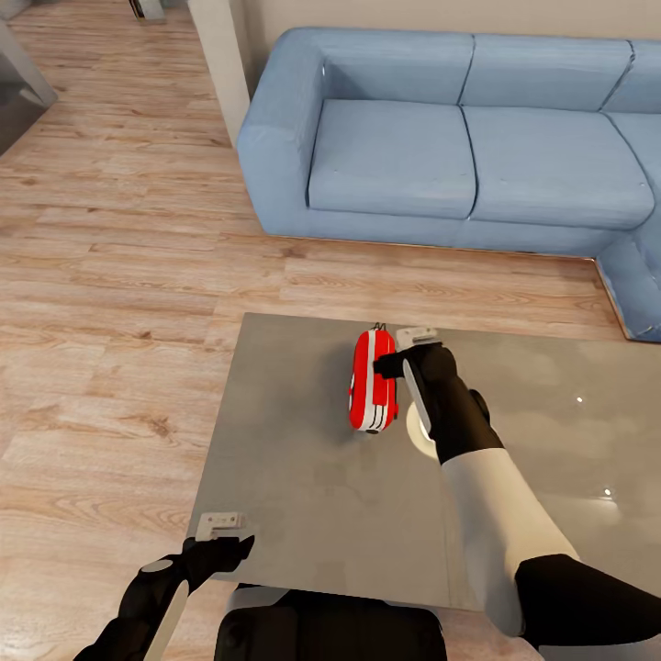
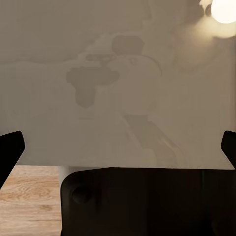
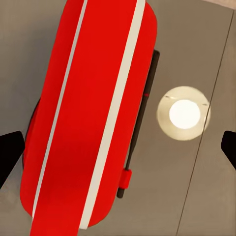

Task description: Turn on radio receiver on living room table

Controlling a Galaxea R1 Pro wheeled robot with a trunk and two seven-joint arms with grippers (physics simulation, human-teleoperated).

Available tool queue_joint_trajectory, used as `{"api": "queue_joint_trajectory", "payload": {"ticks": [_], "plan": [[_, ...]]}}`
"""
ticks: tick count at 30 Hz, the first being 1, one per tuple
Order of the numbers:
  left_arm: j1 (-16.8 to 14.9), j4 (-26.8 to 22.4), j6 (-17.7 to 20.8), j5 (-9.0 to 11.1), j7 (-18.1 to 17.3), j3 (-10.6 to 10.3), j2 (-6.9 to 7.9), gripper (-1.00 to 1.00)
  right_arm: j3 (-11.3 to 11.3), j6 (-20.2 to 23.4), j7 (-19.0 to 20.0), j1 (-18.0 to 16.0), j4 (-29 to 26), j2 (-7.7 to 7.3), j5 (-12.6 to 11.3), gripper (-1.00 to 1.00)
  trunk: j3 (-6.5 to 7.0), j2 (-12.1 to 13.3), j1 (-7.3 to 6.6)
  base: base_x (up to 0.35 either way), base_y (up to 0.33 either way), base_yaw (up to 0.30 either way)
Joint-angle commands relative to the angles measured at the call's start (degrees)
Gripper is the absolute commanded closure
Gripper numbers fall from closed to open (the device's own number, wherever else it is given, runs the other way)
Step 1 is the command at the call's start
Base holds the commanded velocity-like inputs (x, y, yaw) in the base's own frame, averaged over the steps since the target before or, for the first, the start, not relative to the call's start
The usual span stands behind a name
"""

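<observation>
Your left gripper point(image 1: 220, 542) hangs over the near left edge of the glossy grey worktop point(image 1: 303, 477), released and holding nothing, its fingertips point(image 2: 11, 147) spread wide in the left wrist view. Further right, the red radio receiver point(image 1: 372, 381) with white stripes lies near the worktop's far edge before the blue sofa point(image 1: 459, 156), and your right gripper point(image 1: 404, 353) hovers above it, released too

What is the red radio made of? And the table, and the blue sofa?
The radio looks like smooth hard plastic: even red with crisp white stripes. The table seems glossy, maybe glass or polished stone, since a lamp reflects in it. The sofa looks like soft woven fabric, with seams between cushions.
</observation>
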Motion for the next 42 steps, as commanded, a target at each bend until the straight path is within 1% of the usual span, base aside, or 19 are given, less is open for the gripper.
{"api": "queue_joint_trajectory", "payload": {"ticks": [1,4,6,9,15,17,23,32,36,39,40,42], "plan": [[0.00,0.00,0.00,0.00,0.00,0.02,0.00,-1.00,0.05,-0.05,0.00,-0.05,0.21,0.00,0.00,-1.00,0.00,0.00,0.00,0.000,0.000,0.000],[0.00,0.00,0.00,-0.01,0.00,0.01,0.00,-1.00,0.23,-0.68,0.00,-0.83,1.60,0.00,0.00,-1.00,0.00,0.00,0.00,0.000,0.000,0.000],[0.00,0.00,0.00,-0.01,0.00,0.03,0.00,-1.00,0.30,-1.82,0.00,-1.53,3.52,0.00,-0.01,-1.00,0.00,0.00,0.00,0.000,0.000,0.000],[0.00,0.00,0.00,-0.02,0.00,0.03,0.00,-1.00,0.33,-2.85,0.00,-1.85,5.14,0.00,-0.05,-1.00,0.00,0.00,0.00,0.000,0.000,0.000],[0.00,0.00,0.00,-0.01,0.00,0.04,0.00,-1.00,0.34,-3.38,0.00,-1.98,6.12,0.00,-0.90,-1.00,0.00,0.00,0.00,0.000,0.000,0.000],[0.00,0.00,0.00,-0.03,0.00,0.02,0.00,-1.00,0.34,-4.55,0.00,-2.00,7.52,0.00,-1.24,-1.00,0.00,0.00,0.00,0.000,0.000,0.000],[0.00,0.00,0.00,-0.03,0.00,0.06,0.00,-1.00,0.39,-7.26,0.00,-2.01,10.63,0.00,-1.47,-1.00,0.00,0.00,0.00,0.000,0.000,0.000],[0.00,0.00,-0.08,0.04,-0.07,0.01,0.00,-1.00,0.37,-8.49,0.00,-2.01,12.07,0.00,-1.57,-1.00,0.00,0.00,0.00,0.000,0.000,0.000],[0.00,0.00,-0.09,0.09,-0.08,0.00,0.00,-1.00,0.32,-9.48,0.00,-3.16,15.30,0.00,-1.62,-1.00,0.00,0.00,0.00,0.000,0.000,0.000],[0.00,0.00,-0.09,0.10,-0.08,0.01,0.00,-1.00,0.27,-11.31,0.00,-4.06,18.08,0.00,-2.69,-1.00,0.00,0.00,0.00,0.000,0.000,0.000],[0.00,0.00,-0.09,0.10,-0.09,0.01,0.00,-1.00,0.26,-12.01,-0.07,-4.32,19.18,0.00,-3.95,-1.00,0.00,0.00,0.00,0.000,0.000,0.000],[0.00,0.00,-0.09,0.10,-0.09,0.01,0.00,-1.00,0.26,-12.14,-0.08,-4.35,19.51,0.00,-4.13,-1.00,0.00,0.00,0.00,0.000,0.000,0.000]]}}
